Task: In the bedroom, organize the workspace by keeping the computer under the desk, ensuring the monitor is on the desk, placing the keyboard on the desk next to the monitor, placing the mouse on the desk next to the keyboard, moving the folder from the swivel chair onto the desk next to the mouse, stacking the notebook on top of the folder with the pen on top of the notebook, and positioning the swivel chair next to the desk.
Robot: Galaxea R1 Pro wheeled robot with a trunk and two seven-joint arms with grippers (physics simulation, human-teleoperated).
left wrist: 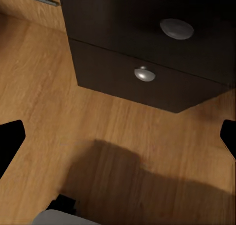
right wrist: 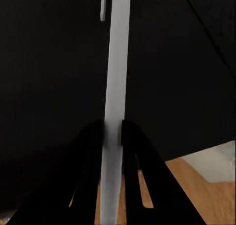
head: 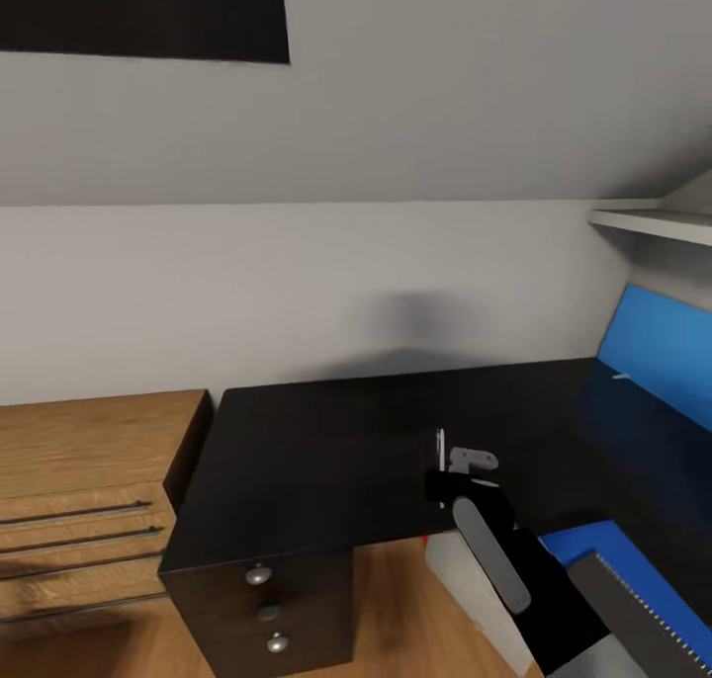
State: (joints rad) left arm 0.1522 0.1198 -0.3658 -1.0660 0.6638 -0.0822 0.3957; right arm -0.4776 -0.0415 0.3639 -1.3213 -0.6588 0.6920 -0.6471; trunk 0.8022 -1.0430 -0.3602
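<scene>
My right gripper (head: 442, 485) (right wrist: 113, 129) is shut on a thin grey pen (head: 440, 449) (right wrist: 117, 62). It holds the pen upright over the front part of the dark desk (head: 316, 461). In the right wrist view the pen runs straight out between the two black fingers (right wrist: 88, 146), with the desk top (right wrist: 49, 62) behind it. The left wrist view shows my left gripper (left wrist: 118, 141) open, its black fingertips (left wrist: 10, 141) far apart over the wooden floor in front of the desk's drawers (left wrist: 142, 75). A blue upright panel (head: 658, 347) stands at the desk's right end.
A wooden dresser (head: 89, 480) stands against the desk's left side. The desk's drawer unit with round knobs (head: 259, 575) sits under its left front. A white box (head: 465, 579) stands on the floor below the desk edge. A blue flat thing (head: 593, 550) lies low right. A shelf (head: 653, 225) juts out upper right.
</scene>
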